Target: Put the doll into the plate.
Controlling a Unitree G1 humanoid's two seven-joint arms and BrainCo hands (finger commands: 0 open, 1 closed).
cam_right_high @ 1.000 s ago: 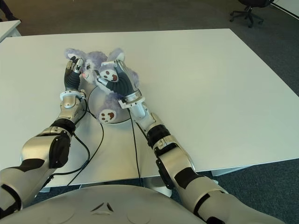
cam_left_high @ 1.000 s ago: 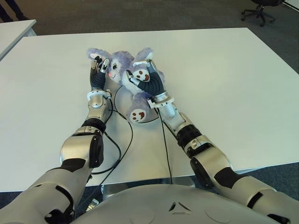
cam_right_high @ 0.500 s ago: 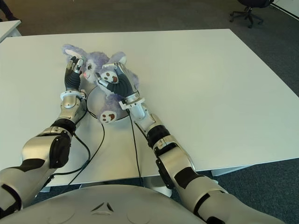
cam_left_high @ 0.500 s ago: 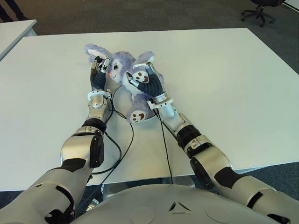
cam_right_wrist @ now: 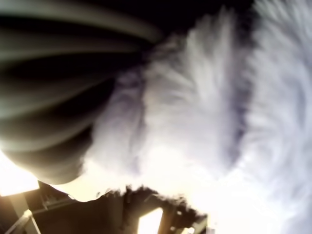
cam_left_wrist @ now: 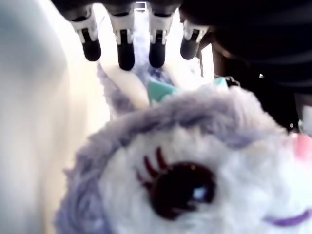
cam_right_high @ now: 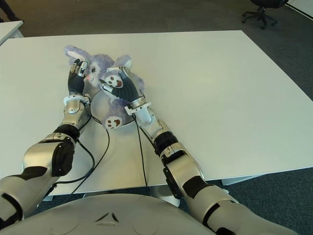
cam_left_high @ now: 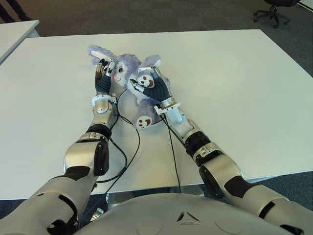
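The doll (cam_left_high: 128, 72), a purple plush bunny with white paws, lies across a white plate (cam_left_high: 127, 105) on the white table (cam_left_high: 234, 73). Its head and ears hang over the plate's far-left rim and one foot (cam_left_high: 143, 122) over the near rim. My right hand (cam_left_high: 155, 89) is shut on the doll's body; its wrist view is filled with fur (cam_right_wrist: 195, 97). My left hand (cam_left_high: 102, 73) is at the doll's head. Its fingertips (cam_left_wrist: 126, 53) stretch straight past the head without curling, and the doll's face (cam_left_wrist: 195, 161) is close under the palm.
Black cables (cam_left_high: 131, 142) run from both wrists over the table's near edge. A second white table (cam_left_high: 14, 32) stands at the far left, and an office chair (cam_left_high: 274, 10) at the far right on dark carpet.
The doll's head and ear have slid a little to the far left, and its body has settled lower on the plate with the right hand. The left hand has hardly moved.
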